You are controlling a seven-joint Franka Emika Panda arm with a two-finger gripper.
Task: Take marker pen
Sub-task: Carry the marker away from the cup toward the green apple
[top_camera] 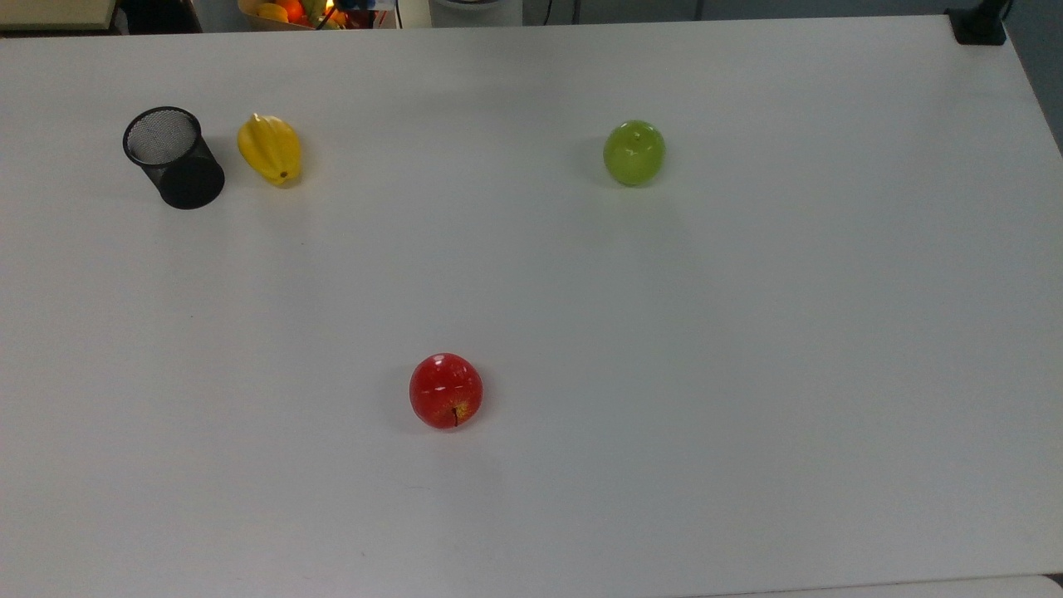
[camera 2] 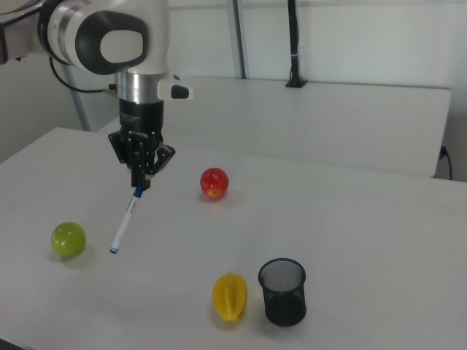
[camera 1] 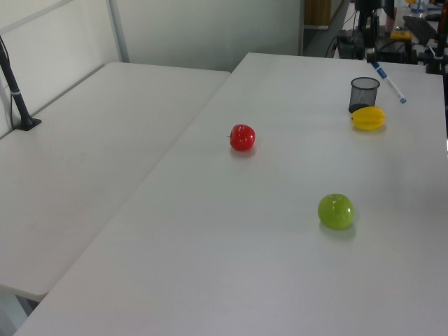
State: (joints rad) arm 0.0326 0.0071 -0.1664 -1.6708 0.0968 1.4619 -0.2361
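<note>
Holding the marker pen (camera 2: 125, 222) by its upper blue end, our gripper (camera 2: 140, 184) is clamped on it in mid-air above the table (camera 2: 350, 233), and the pen hangs slanted down toward the right view's left, its lower tip free. Going left to right across the right view, we first have the green apple (camera 2: 68, 239) resting on the table near the hanging tip; we judge that a low swing that way could clip it and set it rolling. Next comes the pen itself: we grip it at one end only, so the long free barrel could pivot between the fingers or slide out if we speed up or stop sharply, and it would then drop to the table and roll. Behind it sits the red apple (camera 2: 214, 182), well apart from the pen and little threat in our view. Further right lie the yellow star fruit (camera 2: 230, 295) and, just beside it, the black mesh cup (camera 2: 282, 291), upright and light-looking; a descent over them could, we think, tip the cup. In the left view the pen (camera 1: 389, 73) hangs to the right of the cup (camera 1: 363, 93), clear of both.
</note>
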